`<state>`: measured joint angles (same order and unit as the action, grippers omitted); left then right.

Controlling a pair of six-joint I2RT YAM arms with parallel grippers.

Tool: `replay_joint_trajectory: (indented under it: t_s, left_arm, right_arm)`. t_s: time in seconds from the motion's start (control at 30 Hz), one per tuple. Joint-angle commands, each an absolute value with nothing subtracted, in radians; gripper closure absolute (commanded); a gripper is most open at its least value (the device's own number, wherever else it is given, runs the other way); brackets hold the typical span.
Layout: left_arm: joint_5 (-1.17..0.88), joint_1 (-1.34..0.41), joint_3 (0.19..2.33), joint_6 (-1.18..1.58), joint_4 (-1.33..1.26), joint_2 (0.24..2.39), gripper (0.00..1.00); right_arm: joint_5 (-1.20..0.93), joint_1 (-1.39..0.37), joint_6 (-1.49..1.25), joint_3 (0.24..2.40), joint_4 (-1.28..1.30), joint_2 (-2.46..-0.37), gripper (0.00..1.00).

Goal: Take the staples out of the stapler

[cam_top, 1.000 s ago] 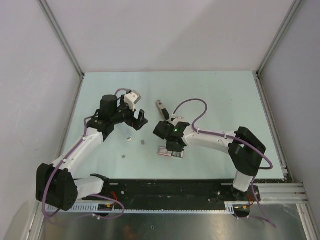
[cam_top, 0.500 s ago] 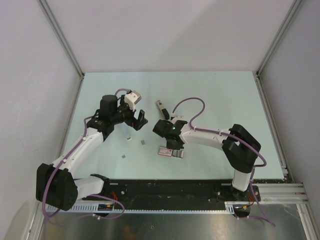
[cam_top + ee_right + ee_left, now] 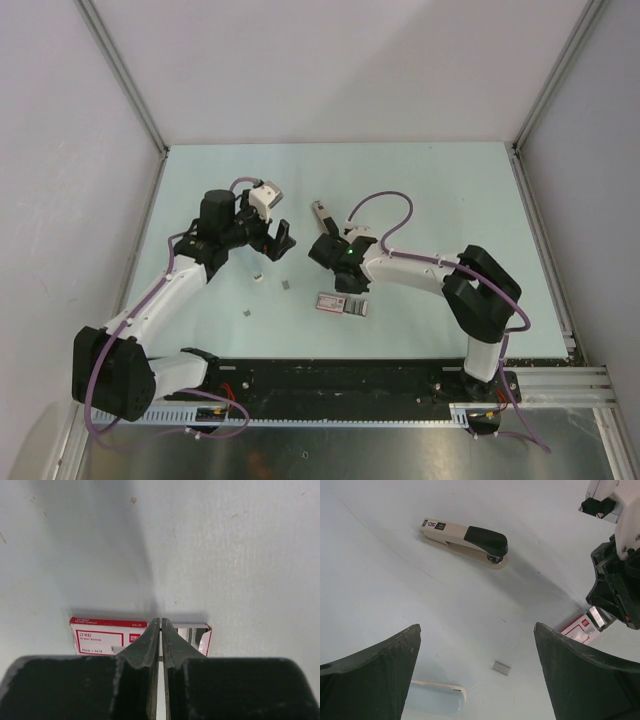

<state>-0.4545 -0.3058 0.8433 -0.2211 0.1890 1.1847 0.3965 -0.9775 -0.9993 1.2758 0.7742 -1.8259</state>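
Note:
The beige and black stapler (image 3: 322, 217) (image 3: 465, 539) lies closed on the pale table, behind both grippers. Tiny grey staples lie loose in front of it: one strip (image 3: 288, 285) (image 3: 501, 667) and another bit (image 3: 246, 314). My left gripper (image 3: 275, 244) (image 3: 476, 630) hovers open over the first strip with nothing between its fingers. My right gripper (image 3: 346, 286) (image 3: 160, 622) is shut, its tips just behind the red and white staple box (image 3: 342, 304) (image 3: 107, 635), and nothing shows between its fingers.
A small pale blue piece with a white rim (image 3: 435, 697) (image 3: 257, 278) lies beside the left gripper. The right arm's wrist (image 3: 615, 580) stands close to the left gripper's right side. Grey walls enclose the table on three sides.
The right gripper has drawn back from over the staple box toward the stapler and has closed. The left arm has not moved.

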Motion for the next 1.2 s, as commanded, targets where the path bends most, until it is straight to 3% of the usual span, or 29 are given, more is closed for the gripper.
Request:
replay_joint_trajectory:
  t_s: [0.0,0.83,1.17]
  left_arm:
    - [-0.465,-0.312,0.835,-0.294,0.167,1.183,0.01]
    - [-0.456,-0.312,0.818,-0.301,0.167,1.162,0.01]
    - [-0.445,-0.311,0.816,-0.303,0.166,1.155,0.01]
  right_arm:
    - [0.435,-0.969,-0.988,1.309,0.751,-1.846,0.93]
    - [0.461,-1.035,-1.049,1.309,0.827,-1.866,0.95]
    - [0.461,-1.03,-1.041,1.309,0.813,-1.835,0.92]
